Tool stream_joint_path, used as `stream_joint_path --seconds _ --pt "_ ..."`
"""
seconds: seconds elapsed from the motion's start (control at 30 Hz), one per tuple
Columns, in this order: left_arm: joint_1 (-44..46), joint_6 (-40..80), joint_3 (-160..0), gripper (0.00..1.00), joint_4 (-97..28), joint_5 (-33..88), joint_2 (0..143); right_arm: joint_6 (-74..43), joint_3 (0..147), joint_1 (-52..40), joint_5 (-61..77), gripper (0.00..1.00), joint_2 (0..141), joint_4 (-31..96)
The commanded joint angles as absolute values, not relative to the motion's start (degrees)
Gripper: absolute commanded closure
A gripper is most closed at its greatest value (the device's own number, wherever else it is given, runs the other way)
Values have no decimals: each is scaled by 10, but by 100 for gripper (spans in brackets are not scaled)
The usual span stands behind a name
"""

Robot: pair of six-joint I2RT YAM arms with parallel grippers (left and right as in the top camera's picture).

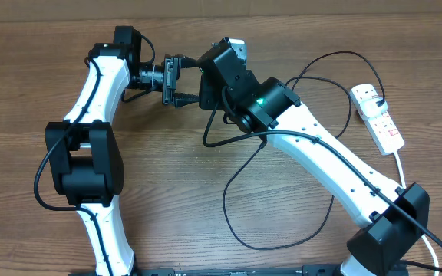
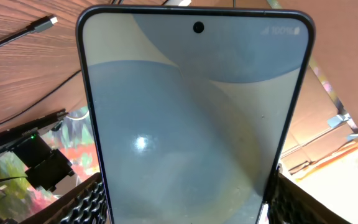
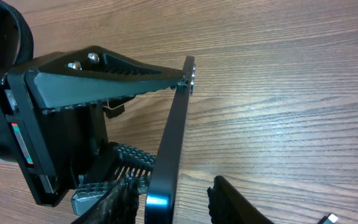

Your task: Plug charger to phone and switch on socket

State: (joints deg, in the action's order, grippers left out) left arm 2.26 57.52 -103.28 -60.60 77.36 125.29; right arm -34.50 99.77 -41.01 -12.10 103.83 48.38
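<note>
The phone [image 2: 191, 118] has black edges and a blue-grey lit screen. My left gripper [image 2: 190, 208] is shut on its two long edges and holds it above the table. In the right wrist view the phone [image 3: 174, 140] shows edge-on. My right gripper [image 3: 169, 205] is open, with its fingers on either side of the phone's end and a gap on the right side. In the overhead view the two grippers [image 1: 184, 83] [image 1: 204, 90] meet at the back middle and the phone is mostly hidden there. The charger cable [image 1: 282, 192] lies in loose loops; its connector tip [image 2: 45, 23] rests on the table. The socket [image 1: 378, 115] lies at the right.
The socket's thick white cord [image 1: 400, 165] runs toward the front right edge. The black cable passes under my right arm [image 1: 321, 153]. Bare wood table [image 1: 175, 199] lies in front of the grippers.
</note>
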Motion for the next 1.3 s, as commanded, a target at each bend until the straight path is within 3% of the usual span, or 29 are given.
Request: stream_joint_path --seconds 0.0,0.13,0.27,0.73,0.9,1.27 --pt "27 583 -1049 34 -606 806 1253 -348 1012 -415 -130 63 1043 480" --pt "27 583 -1049 34 -606 806 1254 -348 1012 -415 -128 62 1043 480" --pt "27 583 -1049 34 -606 805 1254 -347 1012 -415 -127 36 1043 479" --pt "27 583 -1049 34 -593 803 1254 -345 1107 -399 -130 3 1008 550" --pt "27 580 -1049 34 -593 803 1253 -346 1169 -341 -130 0 983 610" --pt "27 579 -1049 35 -593 810 1253 -347 1193 -109 -130 0 966 734"
